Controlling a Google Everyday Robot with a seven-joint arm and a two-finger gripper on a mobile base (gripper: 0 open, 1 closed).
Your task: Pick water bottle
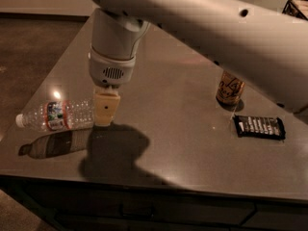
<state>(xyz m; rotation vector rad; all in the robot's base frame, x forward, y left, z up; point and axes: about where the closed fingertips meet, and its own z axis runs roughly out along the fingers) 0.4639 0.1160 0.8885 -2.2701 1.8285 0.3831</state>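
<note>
Bottle is on its side at the left part of the counter, with its white cap pointing left toward the edge and its base pointing right. The label, banded red, white and green-blue, wraps the part nearer the cap. The bottle's reflection shows on the glossy surface just below it.

The hand hangs straight down from the wrist at the bottle's base end. Its pale tan tip overlaps that end and is clear of the counter surface. It cannot be told how far the hand is open, or whether it has any hold of the bottle.

The arm sweeps in from the upper right and casts a dark shadow on the counter in front of the hand. Well apart to the right an orange-brown can stands upright. Near it, toward the front, lies a flat black packet.
</note>
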